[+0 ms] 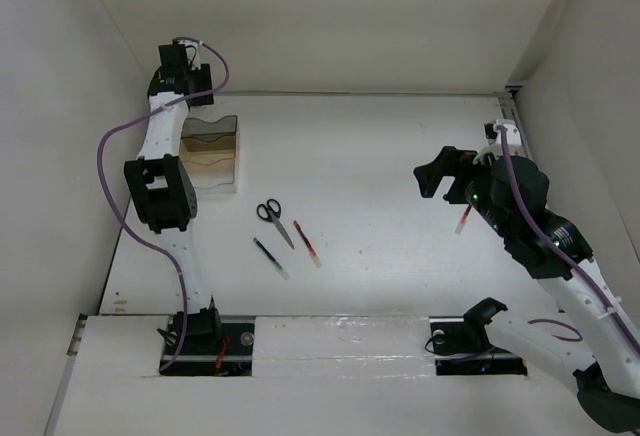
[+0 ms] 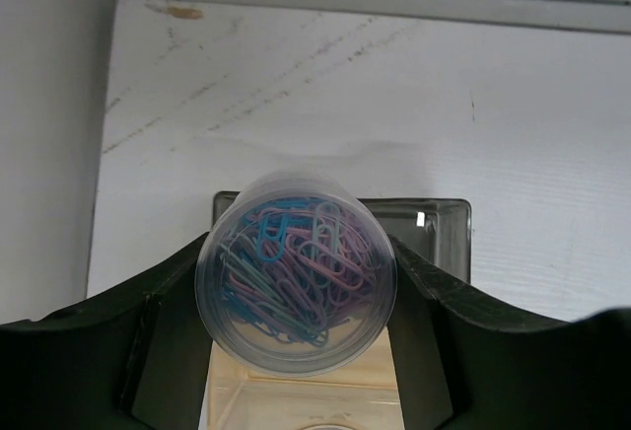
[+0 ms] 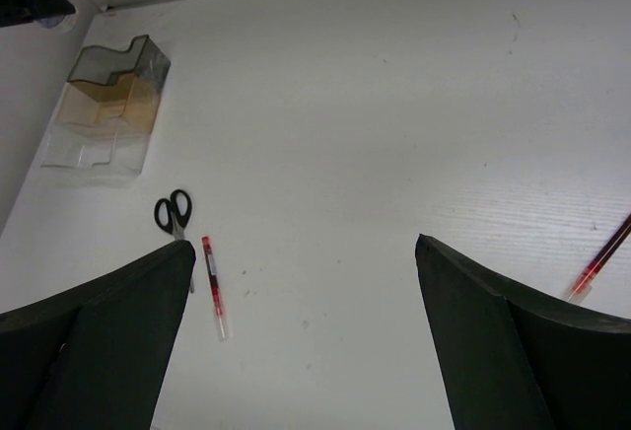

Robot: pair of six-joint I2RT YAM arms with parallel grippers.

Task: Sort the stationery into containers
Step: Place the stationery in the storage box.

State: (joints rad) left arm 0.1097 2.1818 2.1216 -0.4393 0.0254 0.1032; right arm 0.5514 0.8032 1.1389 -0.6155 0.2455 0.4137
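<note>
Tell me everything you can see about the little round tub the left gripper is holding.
The tub is a small round cylinder of clear, slightly frosted plastic, packed with coloured paper clips in blue, pink, lilac and green. One flat end faces the wrist camera. It is pinched at its curved wall between the two fingers of the left gripper. It hangs above the clear box, not visibly touching it.

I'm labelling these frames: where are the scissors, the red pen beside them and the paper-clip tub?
Scissors (image 1: 268, 211), top view, black handles.
Red pen (image 1: 307, 243), top view, middle of barrel.
Paper-clip tub (image 2: 296, 272), left wrist view, its round clear end.
</note>
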